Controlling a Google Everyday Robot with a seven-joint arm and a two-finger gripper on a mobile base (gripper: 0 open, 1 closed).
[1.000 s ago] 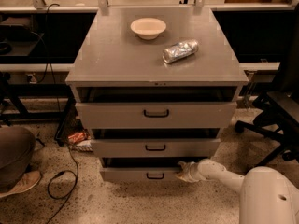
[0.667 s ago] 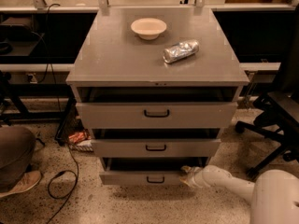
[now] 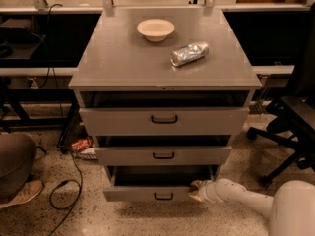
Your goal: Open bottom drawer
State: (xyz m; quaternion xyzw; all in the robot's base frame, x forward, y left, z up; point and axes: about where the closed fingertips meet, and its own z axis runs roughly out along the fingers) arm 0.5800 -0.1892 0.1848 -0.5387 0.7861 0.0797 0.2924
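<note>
The grey metal cabinet (image 3: 167, 75) has three drawers, each pulled out a little. The bottom drawer (image 3: 147, 193) is the lowest, with a flat grey front and a small black bar handle (image 3: 163, 196); it stands out the farthest, showing a dark gap behind its front. My gripper (image 3: 196, 190) is at the right end of the bottom drawer's front, at its top edge. The white arm (image 3: 241, 196) runs from there to the lower right corner.
A white bowl (image 3: 155, 29) and a silver can (image 3: 189, 53) lie on the cabinet top. A black office chair (image 3: 288, 127) stands at the right. A cable (image 3: 69, 181), a shoe (image 3: 22, 193) and a snack wrapper (image 3: 81, 145) are on the floor at the left.
The bottom drawer has slid out toward the camera. My gripper and arm have moved back with it, toward the lower right.
</note>
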